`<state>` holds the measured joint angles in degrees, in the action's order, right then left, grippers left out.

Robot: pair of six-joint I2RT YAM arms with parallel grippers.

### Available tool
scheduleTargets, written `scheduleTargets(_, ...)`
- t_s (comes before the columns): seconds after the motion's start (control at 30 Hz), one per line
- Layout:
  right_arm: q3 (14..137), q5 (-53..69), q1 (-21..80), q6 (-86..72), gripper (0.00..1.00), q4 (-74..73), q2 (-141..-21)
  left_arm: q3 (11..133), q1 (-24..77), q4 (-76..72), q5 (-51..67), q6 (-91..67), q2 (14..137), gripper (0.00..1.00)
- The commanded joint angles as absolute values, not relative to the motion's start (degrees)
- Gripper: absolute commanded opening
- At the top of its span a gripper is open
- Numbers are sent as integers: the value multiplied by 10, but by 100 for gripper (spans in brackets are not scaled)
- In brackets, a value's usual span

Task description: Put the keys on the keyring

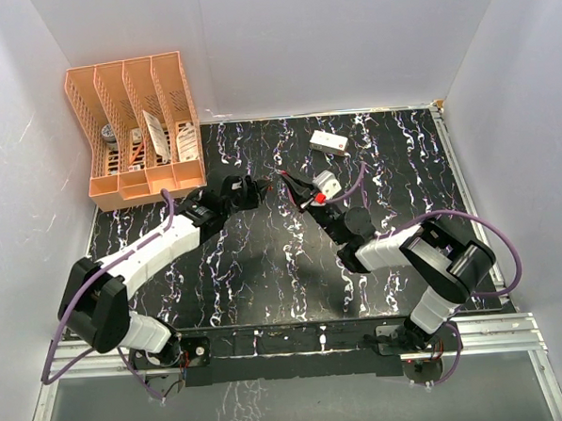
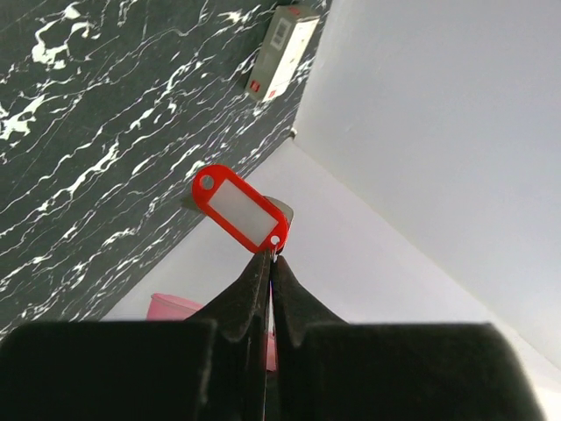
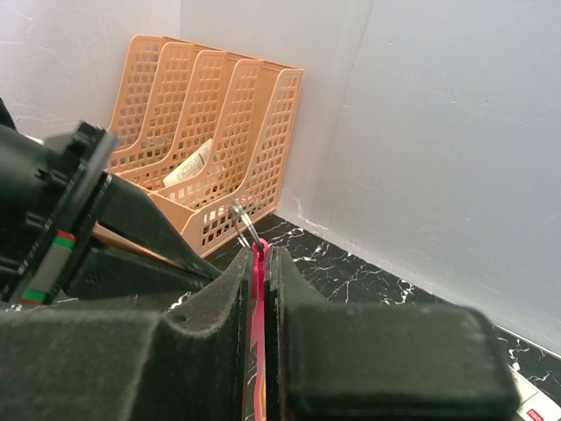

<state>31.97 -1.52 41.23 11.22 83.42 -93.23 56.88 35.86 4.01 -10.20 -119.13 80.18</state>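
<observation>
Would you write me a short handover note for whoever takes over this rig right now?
Left hand: shut on the red-headed key, held in the air.
Right hand: shut on the pink tag, ring poking out in front.
Done: both pieces picked up, hands facing each other.
Left to do: no key shows on the ring; thread the red one, then the plain metal key, which I cannot find for sure.

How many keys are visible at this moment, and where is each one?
2. The red-headed key is held by the left hand; the pale metal key sits just behind it. Others may be hidden.
</observation>
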Motion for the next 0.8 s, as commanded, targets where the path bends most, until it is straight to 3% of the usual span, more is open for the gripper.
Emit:
scheduleTargets(0.0,322,-9,418,129,0,1041,-938,556,355,-22,-25,-1265,819,0)
scheduleTargets(0.77,335,-70,421,93,0,1041,-965,548,351,-33,-47,-1281,789,0)
